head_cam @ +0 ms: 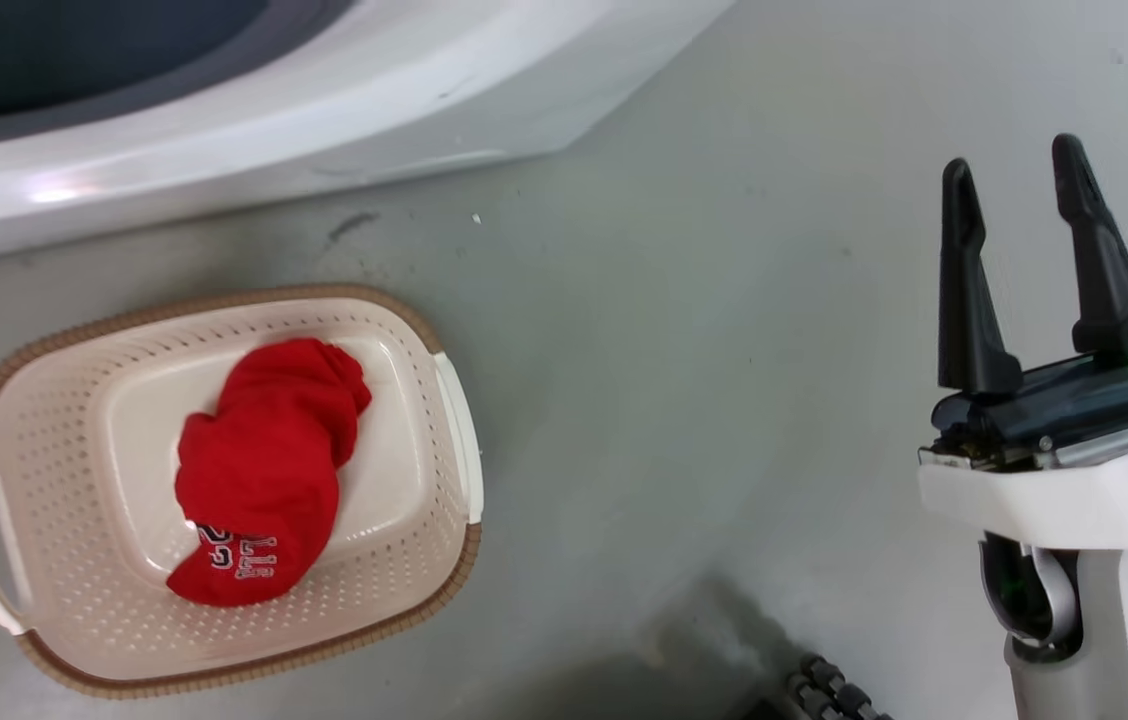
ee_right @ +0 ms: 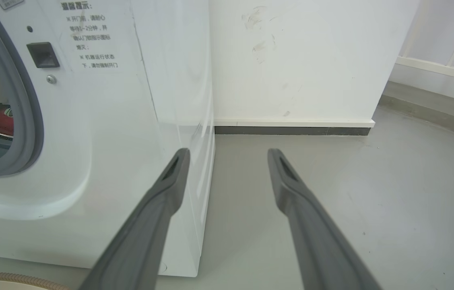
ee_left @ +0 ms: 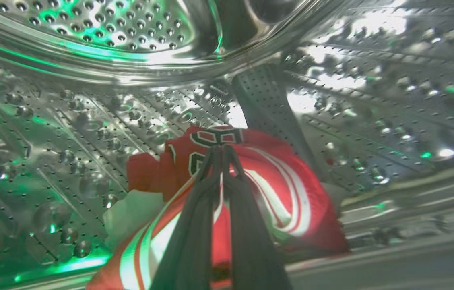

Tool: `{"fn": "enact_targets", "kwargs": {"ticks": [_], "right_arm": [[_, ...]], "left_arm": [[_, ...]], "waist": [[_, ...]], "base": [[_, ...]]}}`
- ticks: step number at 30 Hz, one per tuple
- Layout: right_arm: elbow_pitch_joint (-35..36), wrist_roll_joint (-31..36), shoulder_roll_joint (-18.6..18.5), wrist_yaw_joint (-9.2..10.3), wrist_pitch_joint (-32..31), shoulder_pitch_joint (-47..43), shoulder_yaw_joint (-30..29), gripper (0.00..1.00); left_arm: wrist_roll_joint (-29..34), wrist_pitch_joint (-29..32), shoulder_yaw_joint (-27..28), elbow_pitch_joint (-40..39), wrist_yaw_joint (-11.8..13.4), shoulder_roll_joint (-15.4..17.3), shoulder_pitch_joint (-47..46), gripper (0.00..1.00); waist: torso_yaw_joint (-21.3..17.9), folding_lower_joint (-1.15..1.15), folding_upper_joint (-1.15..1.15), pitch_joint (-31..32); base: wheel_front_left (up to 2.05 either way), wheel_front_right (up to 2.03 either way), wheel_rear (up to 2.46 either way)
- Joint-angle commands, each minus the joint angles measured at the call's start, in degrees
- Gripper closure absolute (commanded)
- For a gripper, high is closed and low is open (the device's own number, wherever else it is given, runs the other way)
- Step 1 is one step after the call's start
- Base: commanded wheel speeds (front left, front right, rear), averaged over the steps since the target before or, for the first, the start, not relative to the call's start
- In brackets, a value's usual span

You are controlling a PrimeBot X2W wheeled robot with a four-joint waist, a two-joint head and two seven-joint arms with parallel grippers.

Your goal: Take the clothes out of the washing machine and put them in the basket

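Had the left claw (ee_left: 222,147) deep inside the perforated steel drum (ee_left: 90,121) of the washing machine (head_cam: 324,110), arm stretched in through the door opening. Pressed its two dark fingers (ee_left: 195,217) together tip to tip, pinched on the striped red garment (ee_left: 275,189) right at the black-and-white numerals on the cloth. Found that garment heaped low on the drum wall beside a grey ribbed paddle (ee_left: 263,100), with white-and-red trim spilled toward the camera. Held the right claw (head_cam: 1014,155) level outside the machine over the bare grey floor (head_cam: 674,350), spread wide and gripping nothing, aimed past the machine's front corner toward a white wall (ee_right: 291,60). Found a crumpled red garment (head_cam: 264,470) lying in the middle of the cream basket (head_cam: 224,300), white lettering at its near end. Found the basket on the floor just before the machine's white front, well to the left of the right claw.
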State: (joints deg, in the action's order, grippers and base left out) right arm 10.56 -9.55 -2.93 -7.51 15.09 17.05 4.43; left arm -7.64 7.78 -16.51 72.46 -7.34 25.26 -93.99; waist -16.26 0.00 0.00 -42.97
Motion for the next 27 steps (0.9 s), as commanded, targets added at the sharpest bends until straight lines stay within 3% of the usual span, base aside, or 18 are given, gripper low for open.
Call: {"fn": "enact_targets", "kwargs": {"ticks": [1,15,27], "right_arm": [[-0.54,0.55,0.10,0.05,0.11,-1.10,0.02,0.00],[-2.82,2.91,0.09,0.04,0.11,-6.49,0.38,0.00],[-4.46,4.94,0.09,0.04,0.12,-12.49,0.01,0.00]], "left_arm": [[-0.70,-2.37,-0.56,0.10,-0.04,-0.92,2.66,1.00],[-8.56,-16.96,-7.40,-2.73,-0.07,-5.04,21.33,1.00],[-13.78,-22.80,-9.41,-11.04,-0.08,-6.62,35.80,1.00]], "waist": [[1.01,0.00,0.00,3.35],[3.90,0.00,0.00,15.91],[7.22,0.00,0.00,26.40]], "base": [[0.00,0.00,0.00],[0.00,0.00,0.00],[0.00,0.00,0.00]]}}
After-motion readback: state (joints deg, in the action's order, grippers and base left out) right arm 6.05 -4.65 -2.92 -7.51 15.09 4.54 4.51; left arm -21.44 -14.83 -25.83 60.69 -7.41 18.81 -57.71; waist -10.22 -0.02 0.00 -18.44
